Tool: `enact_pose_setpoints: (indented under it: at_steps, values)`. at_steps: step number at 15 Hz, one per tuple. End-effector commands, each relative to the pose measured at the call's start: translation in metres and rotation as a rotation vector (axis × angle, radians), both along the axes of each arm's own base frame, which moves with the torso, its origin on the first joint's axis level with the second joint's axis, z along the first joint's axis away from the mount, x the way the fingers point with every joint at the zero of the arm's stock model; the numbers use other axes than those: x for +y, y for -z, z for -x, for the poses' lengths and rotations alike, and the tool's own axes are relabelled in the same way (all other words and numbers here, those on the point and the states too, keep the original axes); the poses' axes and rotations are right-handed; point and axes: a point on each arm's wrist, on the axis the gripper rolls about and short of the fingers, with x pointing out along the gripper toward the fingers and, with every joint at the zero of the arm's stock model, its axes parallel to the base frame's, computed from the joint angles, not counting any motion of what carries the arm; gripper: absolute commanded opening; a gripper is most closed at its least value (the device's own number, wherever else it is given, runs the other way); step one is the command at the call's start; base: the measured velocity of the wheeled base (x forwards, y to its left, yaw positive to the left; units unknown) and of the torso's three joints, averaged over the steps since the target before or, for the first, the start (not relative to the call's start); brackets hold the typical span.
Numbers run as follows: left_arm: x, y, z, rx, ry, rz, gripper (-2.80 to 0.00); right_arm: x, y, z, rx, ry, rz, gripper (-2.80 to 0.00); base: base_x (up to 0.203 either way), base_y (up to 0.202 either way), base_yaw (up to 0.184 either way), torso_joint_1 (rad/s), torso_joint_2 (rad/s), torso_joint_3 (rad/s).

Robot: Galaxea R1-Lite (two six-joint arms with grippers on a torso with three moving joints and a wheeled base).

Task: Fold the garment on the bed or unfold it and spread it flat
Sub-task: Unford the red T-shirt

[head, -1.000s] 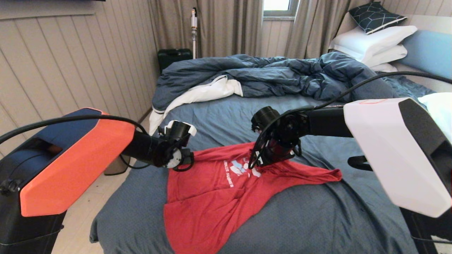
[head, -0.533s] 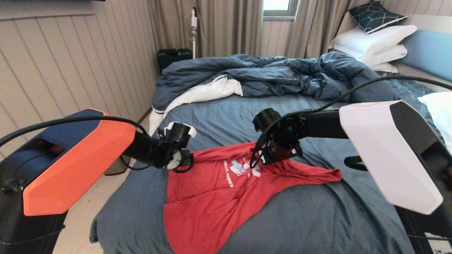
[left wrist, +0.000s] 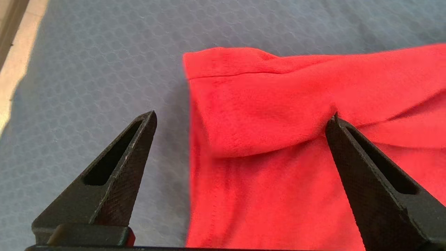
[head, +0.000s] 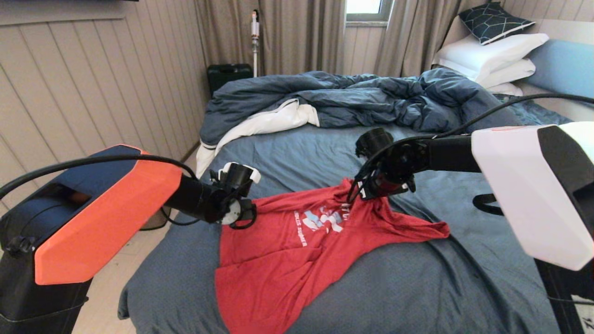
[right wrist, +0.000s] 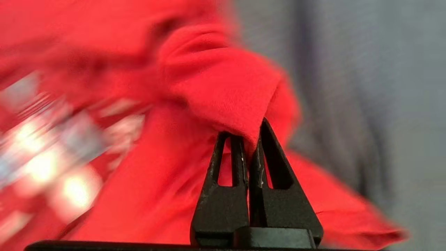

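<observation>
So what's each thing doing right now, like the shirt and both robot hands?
garment: crumpled, partly spread, one fold pinched and lifted.
right gripper: shut on the garment.
left gripper: open, straddling the shirt's left edge.
bed: unmade.
duvet: bunched up behind the shirt.

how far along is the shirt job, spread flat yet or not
Not yet. The red T-shirt lies rumpled and partly folded over on the bed. In hand: the right gripper is shut on a bunch of cloth near the print; the left gripper hangs open over a hemmed corner. Left: pulling it flat.
</observation>
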Motion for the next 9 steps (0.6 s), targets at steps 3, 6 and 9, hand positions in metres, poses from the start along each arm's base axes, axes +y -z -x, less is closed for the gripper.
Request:
enact_pose_setpoints:
  at_steps: [3, 6, 9]
  values:
    - [-0.001, 0.001, 0.001, 0.001, -0.001, 0.001, 0.00, -0.064, -0.001, -0.018, -0.043, 0.134, 0.000, -2.80, 0.000, 0.000, 0.000, 0.000, 0.00, 0.000]
    - [-0.002, 0.006, 0.000, 0.010, -0.002, -0.005, 0.00, -0.104, 0.004, -0.024, -0.038, 0.210, 0.007, -2.80, 0.000, 0.000, 0.000, 0.000, 0.00, 0.000]
    - [-0.003, 0.016, -0.003, 0.025, -0.002, -0.013, 0.00, -0.112, 0.002, -0.014, -0.015, 0.234, -0.005, -2.80, 0.000, 0.000, 0.000, 0.000, 0.00, 0.000]
